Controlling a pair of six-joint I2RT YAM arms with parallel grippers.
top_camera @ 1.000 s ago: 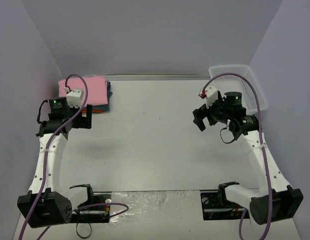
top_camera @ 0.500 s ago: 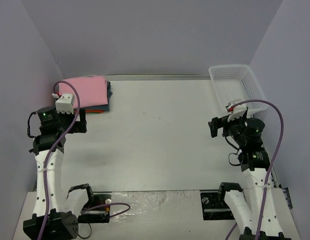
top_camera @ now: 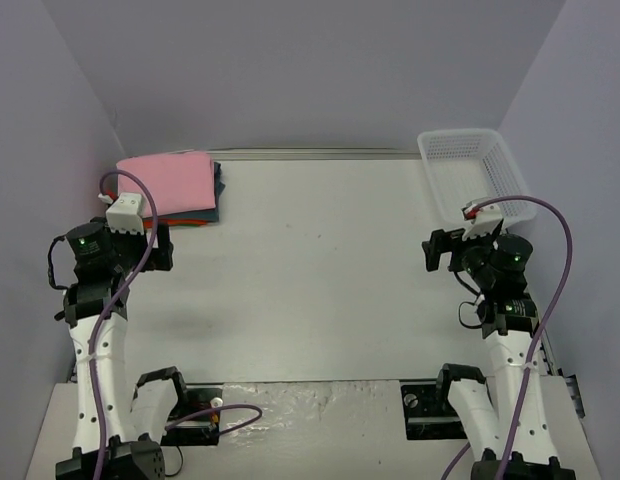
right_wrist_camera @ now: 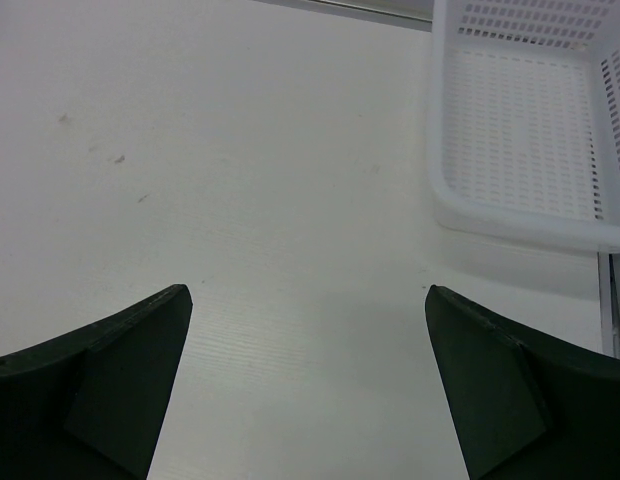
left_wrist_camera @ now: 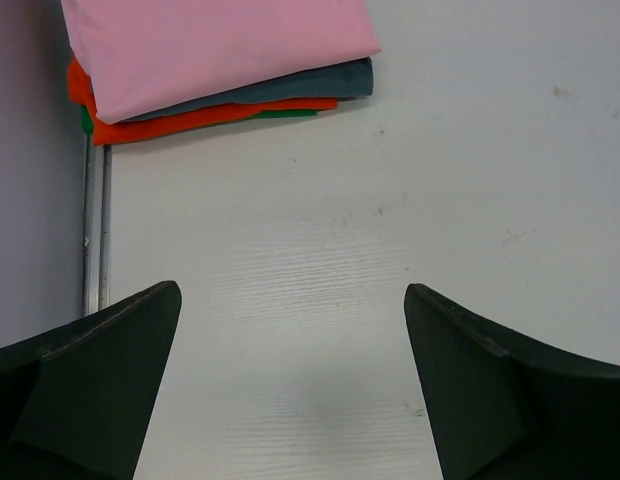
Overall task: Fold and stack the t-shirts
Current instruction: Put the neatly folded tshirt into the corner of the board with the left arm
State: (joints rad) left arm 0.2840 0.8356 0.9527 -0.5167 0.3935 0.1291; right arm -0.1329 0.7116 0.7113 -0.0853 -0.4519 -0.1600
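The pink t-shirt (left_wrist_camera: 220, 45), slate t-shirt (left_wrist_camera: 320, 82) and orange t-shirt (left_wrist_camera: 170, 122) were seen stacked as smooth flat rectangles, left gripper (left_wrist_camera: 290, 300) and right gripper (right_wrist_camera: 308, 300) spread empty.

- Folded cloth shirts, stacked: one light pink t-shirt (left_wrist_camera: 220, 45), one slate blue-grey t-shirt (left_wrist_camera: 330, 80), one bright orange t-shirt (left_wrist_camera: 190, 120), one green cloth layer (left_wrist_camera: 290, 113).
- White plastic mesh basket (right_wrist_camera: 520, 228): one.
- Black two-finger grippers: two, left gripper (left_wrist_camera: 291, 290) and right gripper (right_wrist_camera: 308, 290).

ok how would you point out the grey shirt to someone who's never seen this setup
Go to the far left corner of the table, where a stack of folded shirts lies. The blue-grey shirt is the second layer, under the pink shirt on top and above the orange shirt. It is the only grey layer, showing just as a thin edge.
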